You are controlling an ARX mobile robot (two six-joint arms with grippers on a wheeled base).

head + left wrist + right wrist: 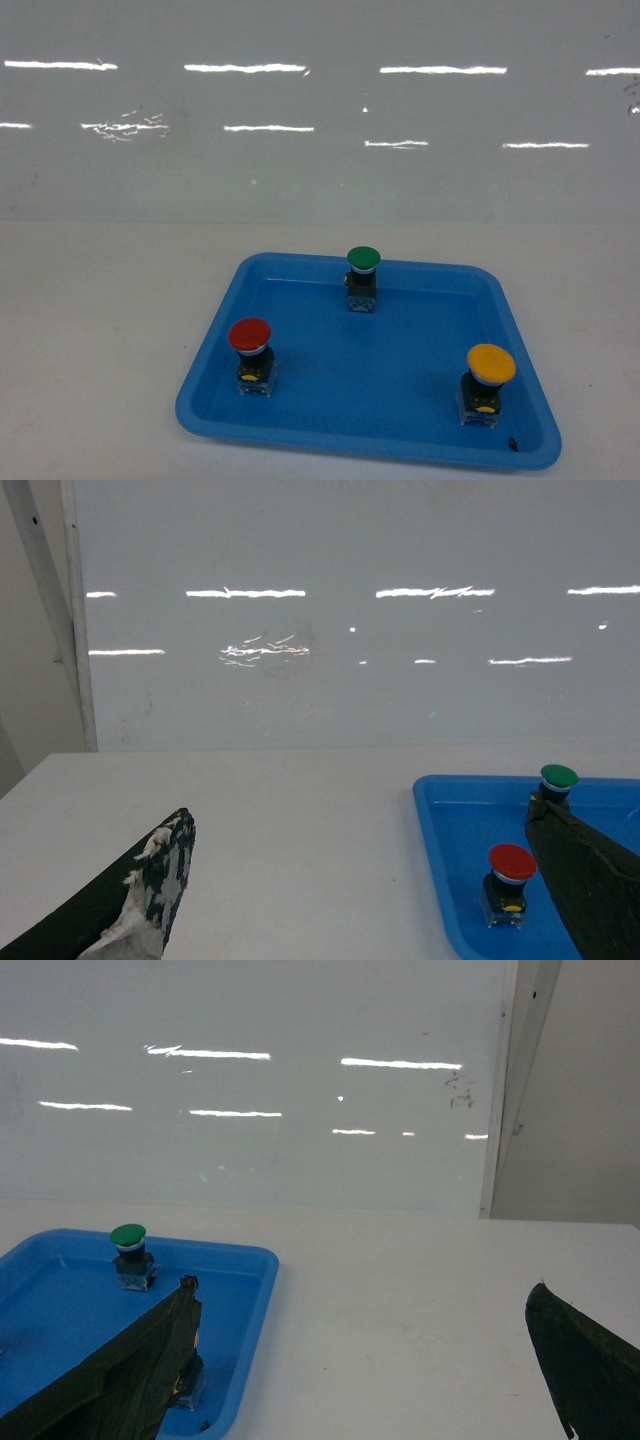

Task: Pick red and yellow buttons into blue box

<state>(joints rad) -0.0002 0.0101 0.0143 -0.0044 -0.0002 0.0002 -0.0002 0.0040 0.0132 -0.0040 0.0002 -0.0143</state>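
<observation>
Standing upright in a shallow blue tray (330, 445) on the white surface (90, 330) are three push buttons, well apart. From the head view, the red button (251, 352) sits near the tray's left wall, the yellow button (487, 380) near the front right corner, and a green button (362, 276) by the far rim. Each wrist view shows its pincer spread wide and grasping nothing: both pincers are held back, short of the tray. No blue box is in view.
</observation>
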